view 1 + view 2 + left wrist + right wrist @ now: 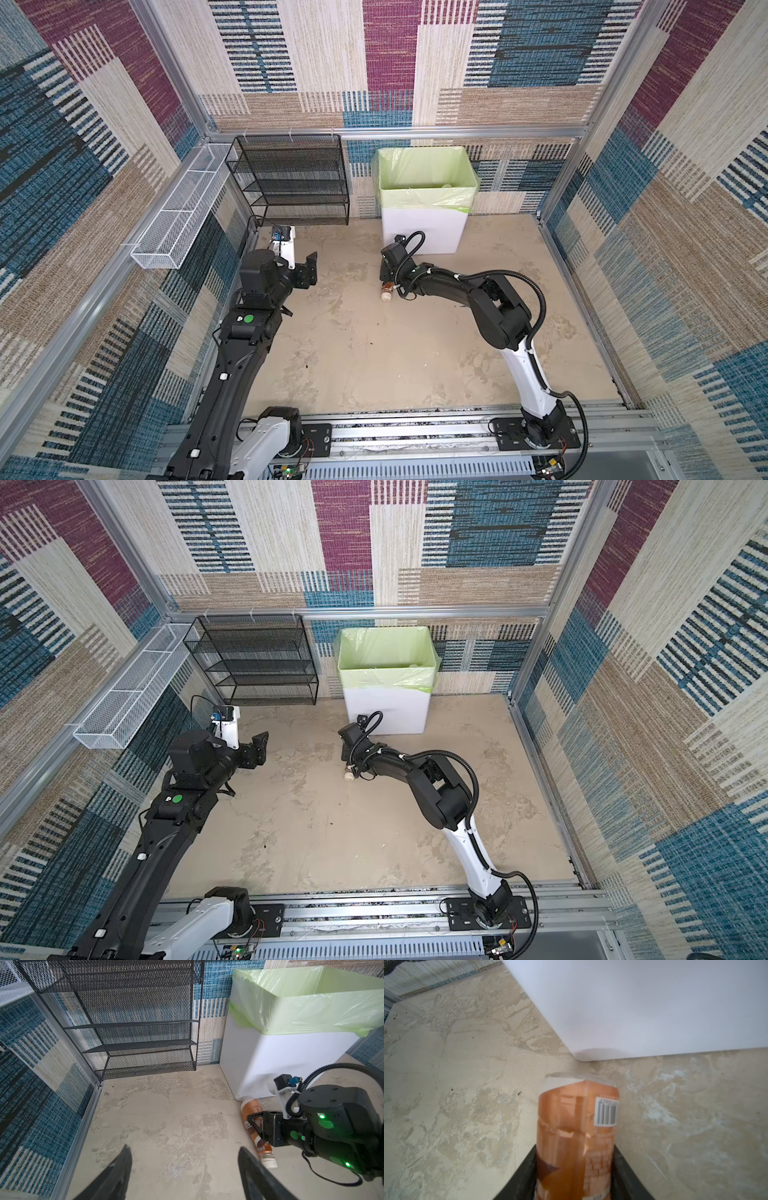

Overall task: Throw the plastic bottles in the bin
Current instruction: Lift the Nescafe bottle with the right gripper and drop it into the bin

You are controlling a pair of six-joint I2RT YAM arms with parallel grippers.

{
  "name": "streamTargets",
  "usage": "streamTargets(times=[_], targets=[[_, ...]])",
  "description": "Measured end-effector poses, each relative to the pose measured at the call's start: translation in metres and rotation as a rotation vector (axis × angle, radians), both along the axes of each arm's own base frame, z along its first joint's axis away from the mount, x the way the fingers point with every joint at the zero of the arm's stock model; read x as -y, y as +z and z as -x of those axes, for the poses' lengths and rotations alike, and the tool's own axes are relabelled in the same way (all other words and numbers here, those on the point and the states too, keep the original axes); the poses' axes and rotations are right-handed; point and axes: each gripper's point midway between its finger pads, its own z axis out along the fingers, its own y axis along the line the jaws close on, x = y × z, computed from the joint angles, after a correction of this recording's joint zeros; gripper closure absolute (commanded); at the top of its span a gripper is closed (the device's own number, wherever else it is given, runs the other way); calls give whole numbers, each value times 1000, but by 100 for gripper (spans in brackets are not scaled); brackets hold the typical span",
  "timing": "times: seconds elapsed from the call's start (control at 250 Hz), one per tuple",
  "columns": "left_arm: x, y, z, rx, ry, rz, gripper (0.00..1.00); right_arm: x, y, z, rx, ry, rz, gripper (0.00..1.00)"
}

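One plastic bottle with an orange-brown label and a white cap lies on the floor by the front left corner of the bin. My right gripper is shut on the bottle's body, one finger on each side. The left wrist view shows the bottle under the right gripper, its base close to the bin. My left gripper hangs open and empty to the left, above bare floor. The bin is white with a pale green bag.
A black mesh shelf rack stands against the back wall, left of the bin. A long white wire basket hangs on the left wall. A small screw lies near the left frame rail.
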Motion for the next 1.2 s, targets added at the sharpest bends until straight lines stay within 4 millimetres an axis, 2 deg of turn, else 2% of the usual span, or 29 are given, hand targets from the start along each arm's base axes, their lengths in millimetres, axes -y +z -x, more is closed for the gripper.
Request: streamTargets(times=[0.16, 0.296, 0.496, 0.636, 0.764, 0.908, 1.012, 1.1, 1.2], targets=[[5, -5, -2, -16, -24, 8, 22, 20, 25, 20, 26, 7, -19, 51], [9, -6, -5, -21, -45, 29, 24, 46, 50, 34, 57, 3, -50, 50], [19, -20, -11, -66, -81, 71, 26, 85, 100, 46, 155, -12, -94, 48], [24, -20, -12, -46, -103, 108, 26, 119, 146, 58, 274, -30, -118, 46], [27, -21, -9, -25, -121, 126, 26, 153, 198, 70, 432, -72, -115, 47], [29, -18, -10, 8, -130, 130, 26, 189, 266, 96, 660, -111, -117, 47], [32, -17, -10, 22, -148, 136, 26, 214, 305, 118, 824, -162, -111, 47], [32, -15, -11, 39, -151, 137, 26, 227, 331, 134, 947, -187, -107, 47], [32, -13, -9, 47, -152, 137, 26, 236, 360, 144, 1060, -218, -104, 46]])
